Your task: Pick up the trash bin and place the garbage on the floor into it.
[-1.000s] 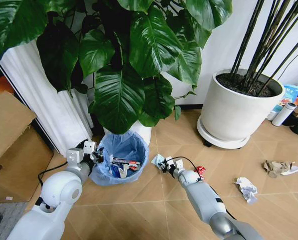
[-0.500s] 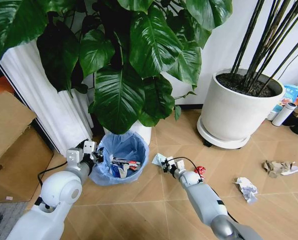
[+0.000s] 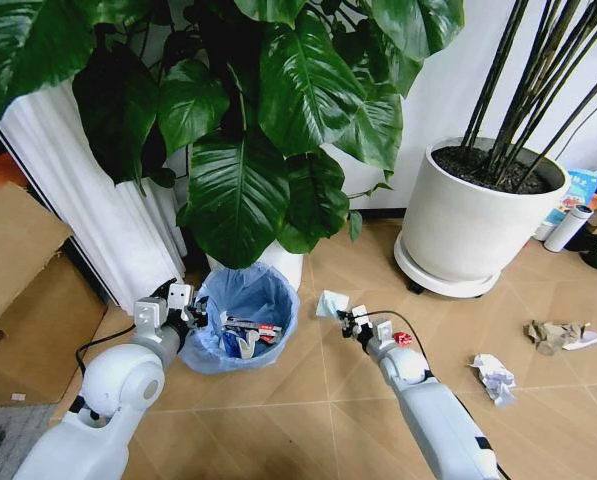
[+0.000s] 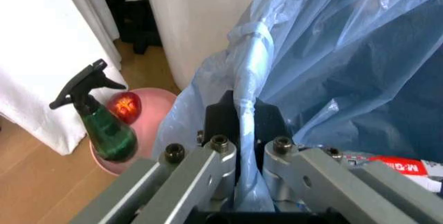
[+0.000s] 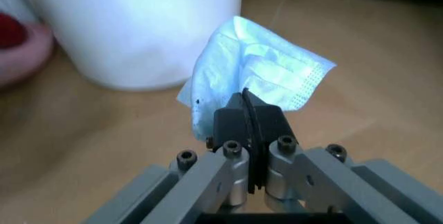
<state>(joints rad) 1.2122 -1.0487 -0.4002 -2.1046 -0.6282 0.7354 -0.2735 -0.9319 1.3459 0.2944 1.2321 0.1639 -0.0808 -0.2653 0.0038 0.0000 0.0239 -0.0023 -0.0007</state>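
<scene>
Face mask (image 5: 258, 81) partly behind right gripper (image 5: 249, 111)

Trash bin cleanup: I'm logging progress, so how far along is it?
Partly done. The small round bin lined with a crinkly light-blue bag already holds several wrappers, and the left hand is shut on its bag rim. In hand: the right hand pinches a pale blue pleated face mask above the floor. Left: crumpled white paper, crumpled brown paper and a small red wrapper lie on the tan chevron floor.

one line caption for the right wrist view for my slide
Right gripper shut on a pale blue face mask, held above the floor.
</scene>
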